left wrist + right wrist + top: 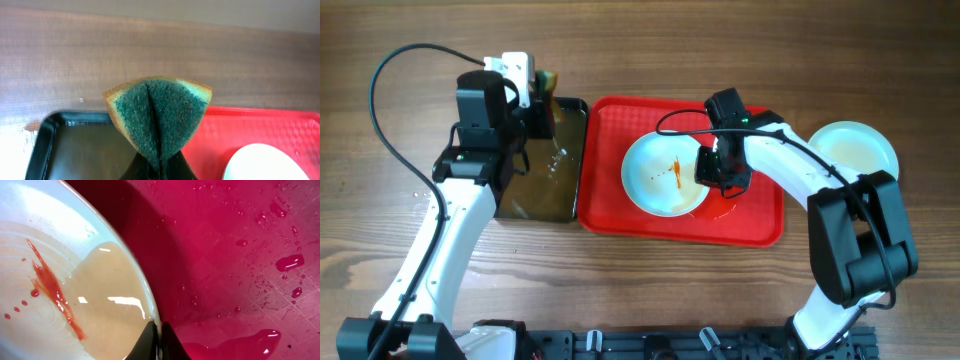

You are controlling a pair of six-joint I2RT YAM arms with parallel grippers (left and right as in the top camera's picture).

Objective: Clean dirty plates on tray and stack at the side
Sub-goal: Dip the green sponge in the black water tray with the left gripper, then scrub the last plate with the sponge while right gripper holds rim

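A pale plate (660, 175) with an orange-red sauce smear sits on the red tray (610, 215). My right gripper (712, 172) is shut on this plate's right rim; in the right wrist view the fingers (159, 339) pinch the rim of the plate (60, 270), which looks tilted above the wet tray (240, 255). A clean plate (855, 148) lies on the table to the right of the tray. My left gripper (535, 100) is shut on a folded green-and-yellow sponge (160, 112) above the far end of the black pan. A third plate is not in view.
A black deep pan (545, 190) holding liquid stands just left of the tray, also seen in the left wrist view (75, 150). Water drops and a puddle lie on the tray (260, 340). Bare wooden table surrounds everything.
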